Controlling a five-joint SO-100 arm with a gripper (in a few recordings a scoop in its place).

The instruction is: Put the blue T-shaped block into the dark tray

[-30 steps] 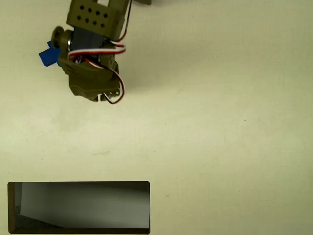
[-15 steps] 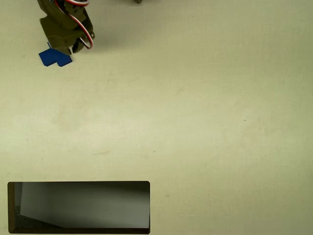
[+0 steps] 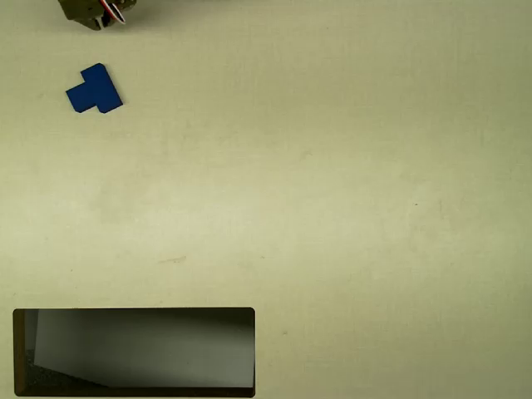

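Overhead view: blue T-shaped block (image 3: 94, 90) lying flat on the pale table (image 3: 332, 183) in the upper left of the frame, free of any contact. Gripper (image 3: 93, 12) showing only as an olive fragment with red and white wires at the top left edge, above the block and apart from it; claw state impossible to tell. Dark tray (image 3: 133, 312) sitting at the lower left, well apart from the block

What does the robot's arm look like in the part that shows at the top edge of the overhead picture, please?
A small piece of the arm shows at the top left edge of the overhead view. Its body is olive-green, blocky plastic with angular edges. Thin red and white cables loop along its right side. No markings can be made out on it, and the fingers cannot be told apart.
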